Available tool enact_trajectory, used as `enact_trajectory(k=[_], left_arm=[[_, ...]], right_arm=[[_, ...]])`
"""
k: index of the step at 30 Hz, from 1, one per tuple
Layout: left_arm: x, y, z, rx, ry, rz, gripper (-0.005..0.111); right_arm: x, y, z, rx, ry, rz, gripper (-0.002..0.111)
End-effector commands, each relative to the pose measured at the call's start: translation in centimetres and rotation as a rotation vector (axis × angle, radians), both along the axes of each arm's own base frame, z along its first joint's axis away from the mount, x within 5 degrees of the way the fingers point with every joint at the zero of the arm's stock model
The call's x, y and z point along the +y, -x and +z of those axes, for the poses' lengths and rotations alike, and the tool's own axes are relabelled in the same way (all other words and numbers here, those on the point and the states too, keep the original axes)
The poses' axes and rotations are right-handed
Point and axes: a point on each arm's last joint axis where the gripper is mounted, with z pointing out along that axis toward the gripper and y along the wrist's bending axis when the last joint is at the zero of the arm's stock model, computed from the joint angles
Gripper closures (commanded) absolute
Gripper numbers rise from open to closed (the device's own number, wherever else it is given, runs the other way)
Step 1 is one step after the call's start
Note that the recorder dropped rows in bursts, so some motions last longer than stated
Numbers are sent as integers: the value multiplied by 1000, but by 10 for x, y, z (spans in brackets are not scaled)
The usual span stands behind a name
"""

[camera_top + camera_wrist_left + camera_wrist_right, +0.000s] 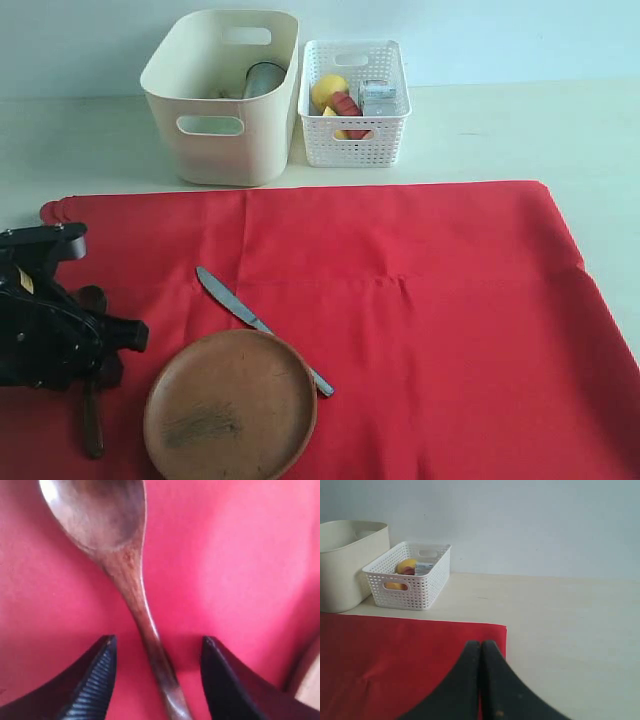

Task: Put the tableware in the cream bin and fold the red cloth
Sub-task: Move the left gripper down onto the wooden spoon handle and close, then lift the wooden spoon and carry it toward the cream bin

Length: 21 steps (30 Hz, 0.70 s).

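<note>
The red cloth [400,300] lies spread flat over the table. On its front left part sit a round brown plate [230,405], a metal knife [235,305] and a dark wooden spoon [93,430]. My left gripper [157,640] is open, low over the cloth, and straddles the spoon [100,515]. The handle runs between the fingers [92,680] with a gap on each side. The left arm [50,320] hides the middle of the spoon. The cream bin [220,120] at the back holds a steel cup [262,78]. My right gripper [481,644] is shut and empty, held up and pointing toward the cloth's far right corner [490,635].
A white lattice basket [355,130] with a lemon [330,90] and other food stands right of the cream bin. The plate's rim shows at the edge of the left wrist view [310,685]. Bare pale table [570,630] lies right of the cloth.
</note>
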Motion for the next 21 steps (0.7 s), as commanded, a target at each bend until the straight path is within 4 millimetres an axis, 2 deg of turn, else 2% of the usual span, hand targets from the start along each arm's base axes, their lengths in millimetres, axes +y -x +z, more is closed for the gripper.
enact_trajectory(k=[1, 5, 12, 17, 21], left_arm=[[0, 0, -3, -3, -12, -12, 56], [1, 0, -3, -8, -23, -30, 61], [1, 0, -3, -11, -33, -80, 107], [0, -2, 1, -10, -32, -90, 107], [-4, -9, 17, -14, -28, -123, 107]], right_arm=[[-1, 0, 0, -6, 3, -7, 108], [-1, 0, 0, -6, 3, -7, 108], [-1, 0, 0, -6, 3, -7, 108], [-1, 0, 0, -6, 3, -7, 108], [-1, 0, 0, -6, 3, -7, 108]])
